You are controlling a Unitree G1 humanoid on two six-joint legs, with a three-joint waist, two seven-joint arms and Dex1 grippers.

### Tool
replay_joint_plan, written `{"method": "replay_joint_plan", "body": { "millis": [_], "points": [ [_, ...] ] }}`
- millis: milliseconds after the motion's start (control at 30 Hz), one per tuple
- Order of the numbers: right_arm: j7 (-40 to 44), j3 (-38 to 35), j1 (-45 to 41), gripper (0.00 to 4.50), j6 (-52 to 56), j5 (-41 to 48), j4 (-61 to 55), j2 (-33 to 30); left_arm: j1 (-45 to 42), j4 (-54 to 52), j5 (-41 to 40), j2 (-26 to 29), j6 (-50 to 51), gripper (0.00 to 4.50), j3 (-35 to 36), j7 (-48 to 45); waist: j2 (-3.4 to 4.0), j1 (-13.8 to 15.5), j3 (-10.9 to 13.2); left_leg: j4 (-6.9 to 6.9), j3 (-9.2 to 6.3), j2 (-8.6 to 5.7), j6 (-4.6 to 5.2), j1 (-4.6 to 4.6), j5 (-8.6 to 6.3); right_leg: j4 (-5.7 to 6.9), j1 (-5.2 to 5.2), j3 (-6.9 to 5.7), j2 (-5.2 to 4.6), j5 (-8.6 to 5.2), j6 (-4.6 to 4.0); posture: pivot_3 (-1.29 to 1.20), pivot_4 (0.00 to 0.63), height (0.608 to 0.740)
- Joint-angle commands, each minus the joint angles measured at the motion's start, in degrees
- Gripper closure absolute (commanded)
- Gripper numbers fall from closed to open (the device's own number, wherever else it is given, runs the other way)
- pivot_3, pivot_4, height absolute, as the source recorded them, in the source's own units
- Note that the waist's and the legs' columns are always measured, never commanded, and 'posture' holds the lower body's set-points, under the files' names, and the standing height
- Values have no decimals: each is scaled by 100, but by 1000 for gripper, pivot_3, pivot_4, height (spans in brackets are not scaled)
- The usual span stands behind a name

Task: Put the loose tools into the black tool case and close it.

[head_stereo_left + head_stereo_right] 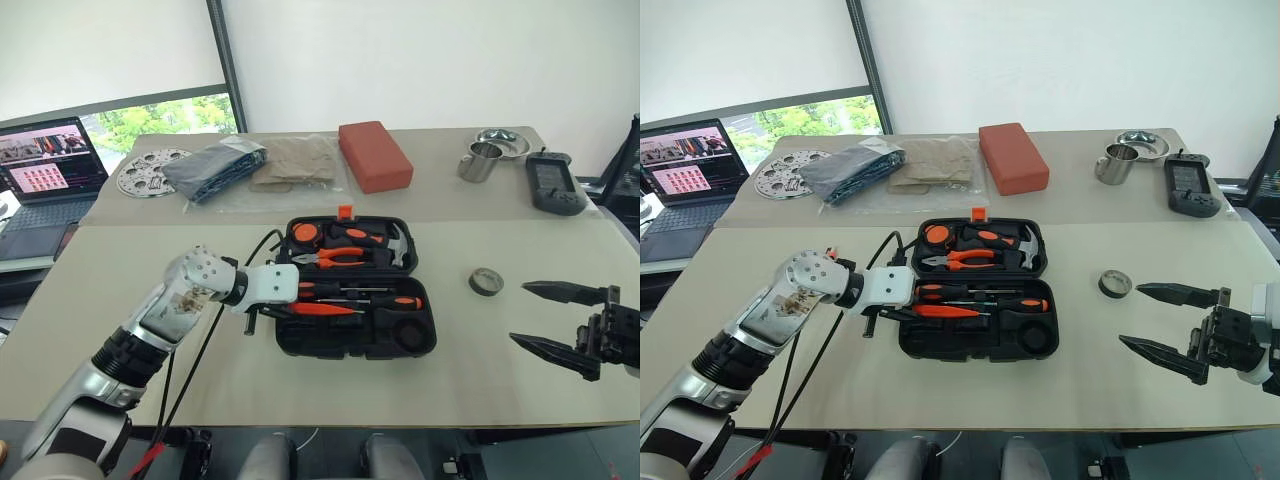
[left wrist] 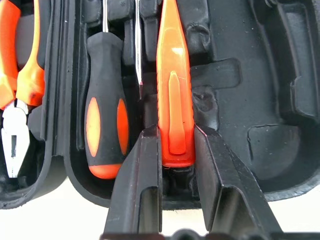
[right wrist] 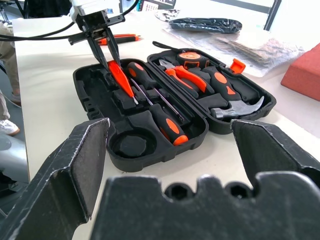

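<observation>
The black tool case (image 1: 357, 290) lies open in the middle of the desk (image 1: 520, 380), lid half toward the far edge, tray half toward the near edge. The left gripper (image 2: 175, 165) is at the case's left end, and its two fingers (image 2: 137, 180) clamp the butt of the slim all-orange stick tool (image 2: 172, 85). That tool lies lengthwise in a tray recess, its long axis running straight out from the fingers toward the case's right end, so gripper and tool are in one line. Beside it sit two screwdrivers (image 3: 157, 102), shafts parallel to it, handles at opposite ends.

Two loose things are not in yet: a round tape roll lies on the desk to the right of the case, and an orange-and-black utility knife (image 3: 120, 38) lies on the desk just outside the case's left end, near the left gripper and well apart from the right. So the left arm looks the natural one to fetch the knife, once it lets go of the stick tool.

The right gripper (image 1: 548, 318) hangs over the desk's right edge, fingers spread wide and holding nothing, pointing toward the case. The lid is not yet shut.
</observation>
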Motion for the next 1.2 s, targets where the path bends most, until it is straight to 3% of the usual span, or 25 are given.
{"method": "replay_joint_plan", "body": {
  "millis": [33,567,600,633,867,1167,1200],
  "points": [
    [-21,-147,-91,0,-108,129,-134,-31,-39,-419,153,86,495,4043,-136,-62,0,1,0,0,0,0,0,0,0,0,0,0,-1,0,0,0,150,707],
    [-128,-147,-25,0,-46,145,-336,-16,-163,-329,269,8,622,4043,-334,-37,1,5,0,3,0,-1,0,0,0,3,2,1,-1,0,0,0,150,707],
    [-131,-152,-13,0,-43,146,-346,-16,-172,-303,276,-11,597,3026,-325,-2,1,5,0,3,0,-1,0,0,0,3,2,0,-2,0,0,0,150,707],
    [-134,-157,-5,0,-38,148,-351,-18,-183,-277,284,-23,570,2820,-318,23,1,7,0,4,0,-1,0,0,0,3,2,0,-2,0,0,0,150,707],
    [-96,-168,9,0,-82,122,-271,-44,-298,-247,194,-141,330,180,-29,271,0,3,0,6,-1,-1,1,-1,0,5,0,0,-1,0,0,0,150,707],
    [-55,-170,18,0,-178,69,-175,-22,-646,-516,-764,-355,721,180,903,343,1,3,0,8,-2,-1,1,0,0,7,0,-2,-2,0,-1,0,150,707],
    [-48,-167,14,0,-195,62,-152,-19,-644,-476,-922,-470,741,698,1030,404,1,5,0,9,-3,-1,1,-1,0,6,0,-2,-2,0,-1,0,150,707]
  ]
}}
